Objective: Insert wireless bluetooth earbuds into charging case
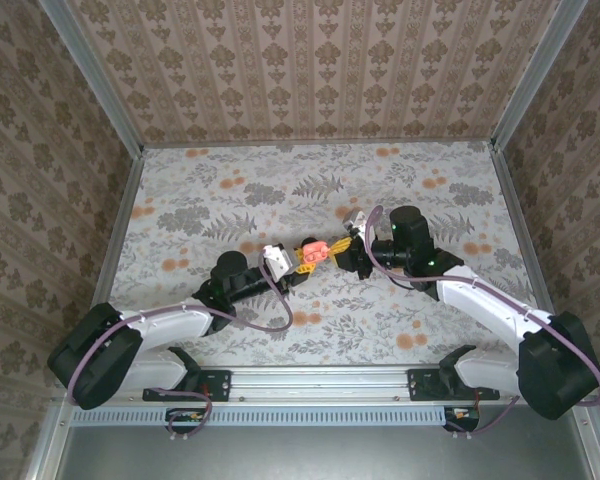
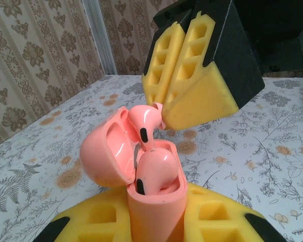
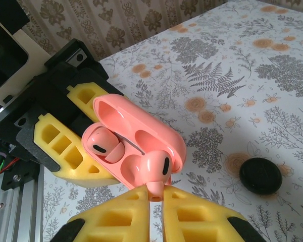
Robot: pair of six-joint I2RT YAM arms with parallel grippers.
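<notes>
Your left fingers [image 2: 232,222] clamp the open charging case [image 2: 156,214] above the desk [image 2: 252,151], one earbud [image 2: 154,169] seated. Your right fingers [image 3: 192,201] pinch the second earbud [image 3: 154,171] by its head. It is light, glossy and likely slippery; the head is the right hold.

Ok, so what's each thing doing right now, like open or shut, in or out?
charging case: lid open, gripped.
seated earbud: resting in its slot.
other earbud: pinched, partly in the case.
left hand: shut on the charging case.
right hand: shut on the other earbud.
black disc: lying on the table.
</notes>
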